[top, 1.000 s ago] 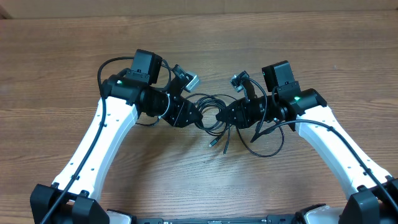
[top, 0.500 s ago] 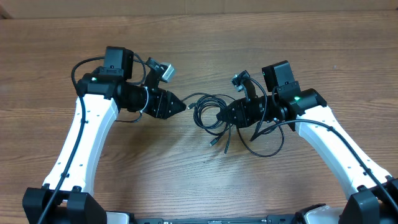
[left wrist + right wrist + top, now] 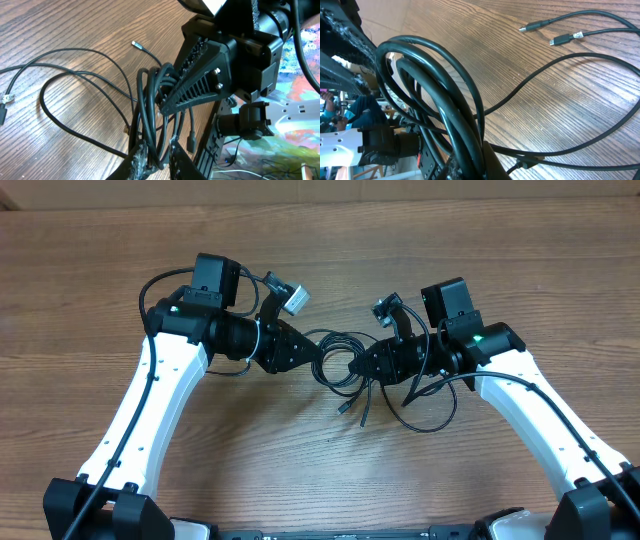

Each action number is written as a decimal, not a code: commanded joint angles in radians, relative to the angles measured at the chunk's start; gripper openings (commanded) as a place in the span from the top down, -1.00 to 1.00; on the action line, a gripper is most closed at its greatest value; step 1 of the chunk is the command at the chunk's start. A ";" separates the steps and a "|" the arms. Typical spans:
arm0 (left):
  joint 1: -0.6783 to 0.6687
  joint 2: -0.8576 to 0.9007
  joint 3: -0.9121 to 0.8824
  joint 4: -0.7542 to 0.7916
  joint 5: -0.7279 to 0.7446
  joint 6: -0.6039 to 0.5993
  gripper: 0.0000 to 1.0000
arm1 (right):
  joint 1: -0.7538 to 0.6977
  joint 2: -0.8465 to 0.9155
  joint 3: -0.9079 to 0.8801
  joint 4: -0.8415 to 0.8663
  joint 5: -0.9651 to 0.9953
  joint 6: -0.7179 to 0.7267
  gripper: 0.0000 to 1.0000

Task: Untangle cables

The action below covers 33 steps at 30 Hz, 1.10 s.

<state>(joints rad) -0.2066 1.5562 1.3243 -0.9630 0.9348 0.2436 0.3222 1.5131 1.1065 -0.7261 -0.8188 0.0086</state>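
Observation:
The cables (image 3: 338, 340) are a tangled coil of thin black cords at the table's middle, with loose plug ends (image 3: 345, 409) trailing toward the front. My right gripper (image 3: 364, 366) is shut on the coil's right side; the right wrist view shows thick loops (image 3: 445, 75) running through its jaws (image 3: 482, 160). My left gripper (image 3: 312, 356) is at the coil's left side. In the left wrist view its fingers (image 3: 156, 152) stand apart with a few strands (image 3: 150, 100) between them. The right gripper's ribbed finger (image 3: 200, 80) is just behind the coil.
A wide cable loop (image 3: 432, 420) lies in front of the right arm. Two plug ends (image 3: 529, 27) lie on the wood beyond the coil, and a small metal tip (image 3: 136, 44) lies further out. The table is bare wood (image 3: 320, 480) all round.
My left gripper pulled away to the left from the coil, then came back to the right, and now its fingers are around the coil's left strands. The right arm has not moved.

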 commanded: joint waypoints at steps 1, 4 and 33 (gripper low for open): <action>-0.013 0.003 0.002 0.010 0.027 0.015 0.66 | -0.002 -0.005 0.007 0.003 -0.002 0.011 0.92; -0.020 0.003 0.002 0.015 0.026 0.015 0.66 | -0.002 -0.006 0.007 0.003 -0.002 0.011 0.92; -0.121 0.058 0.131 0.126 -0.293 -0.095 0.66 | -0.002 -0.005 0.007 0.000 -0.002 0.014 0.92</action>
<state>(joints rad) -0.3382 1.6173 1.3945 -0.8425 0.6838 0.1596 0.3222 1.5131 1.1065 -0.7265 -0.8043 0.0261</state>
